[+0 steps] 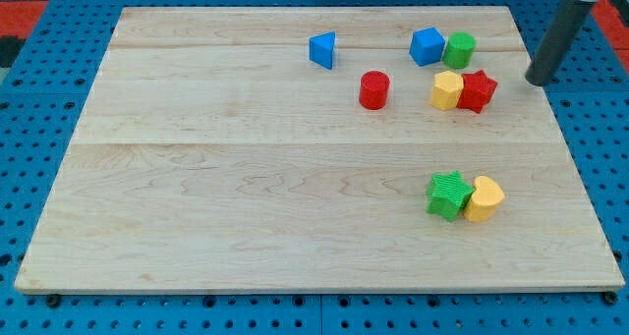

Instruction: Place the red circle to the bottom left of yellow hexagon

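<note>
Hand there is none, so no grasping state applies: my tip (540, 81) is parked right of the red star (478, 90); approach is pending, and the red circle (373, 89) must be reached.

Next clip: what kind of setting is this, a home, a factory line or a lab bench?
Most likely a lab bench for robot pushing trials: a bare wooden board on a blue perforated base, small coloured blocks such as the red circle and yellow hexagon, and my tip right of the red star.
</note>
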